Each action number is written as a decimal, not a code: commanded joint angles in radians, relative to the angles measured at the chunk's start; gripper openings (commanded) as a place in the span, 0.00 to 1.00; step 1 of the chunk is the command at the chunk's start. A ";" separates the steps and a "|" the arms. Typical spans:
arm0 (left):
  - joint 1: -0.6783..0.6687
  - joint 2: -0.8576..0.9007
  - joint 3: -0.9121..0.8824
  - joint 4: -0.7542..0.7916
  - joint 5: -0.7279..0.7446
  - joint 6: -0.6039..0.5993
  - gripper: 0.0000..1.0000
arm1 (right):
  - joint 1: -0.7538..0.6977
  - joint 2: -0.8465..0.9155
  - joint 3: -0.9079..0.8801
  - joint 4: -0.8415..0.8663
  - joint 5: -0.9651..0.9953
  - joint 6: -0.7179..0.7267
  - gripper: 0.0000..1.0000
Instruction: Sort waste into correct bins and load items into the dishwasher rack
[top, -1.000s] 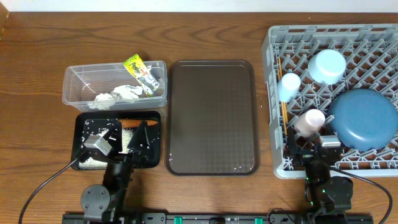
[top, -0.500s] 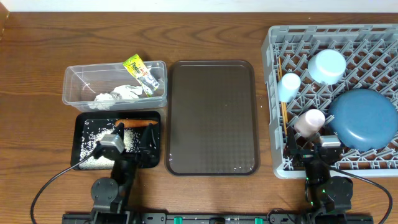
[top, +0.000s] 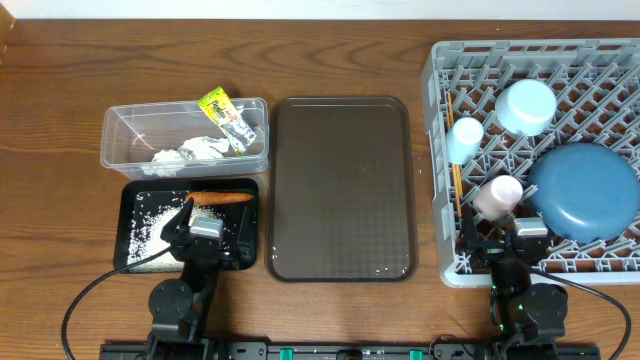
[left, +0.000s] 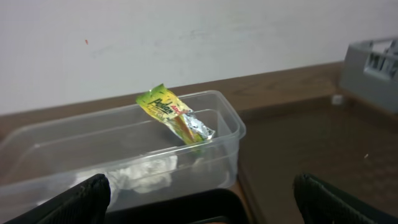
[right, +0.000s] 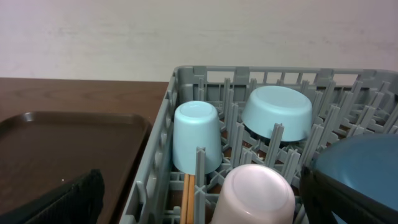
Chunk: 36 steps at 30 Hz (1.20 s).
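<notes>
Wrapper (top: 228, 118) and paper (top: 190, 150) are lying in the clear tub (top: 110, 140) at left, carrot (top: 220, 197) and rice (top: 143, 215) in the black tray (top: 127, 225). I am hovering my left gripper (top: 207, 222) spread over that tray (gripping nothing); my right gripper (top: 500, 238) is gaping at the near edge of the rack (top: 437, 120).

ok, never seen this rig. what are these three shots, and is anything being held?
Two robot arms at a table. One picture is from above; the other two come from a camera on each wrist, its fingers dark in the bottom corners. The left gripper hangs open over a black tray with rice and a carrot; behind it a clear tub holds a wrapper and crumpled paper. A brown tray lies between. The right gripper, open, is at the near edge of the grey rack, loaded with a plate, bowl, pink cup, blue cup and chopsticks. Nothing is held.
</notes>
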 joint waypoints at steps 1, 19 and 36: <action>0.005 -0.009 -0.009 -0.047 -0.012 0.103 0.96 | -0.001 -0.007 -0.003 -0.002 -0.003 0.018 0.99; 0.005 -0.009 -0.009 -0.052 -0.074 0.008 0.96 | -0.001 -0.007 -0.003 -0.002 -0.003 0.018 0.99; 0.057 -0.009 -0.009 -0.052 -0.070 0.008 0.96 | -0.001 -0.007 -0.003 -0.002 -0.003 0.018 0.99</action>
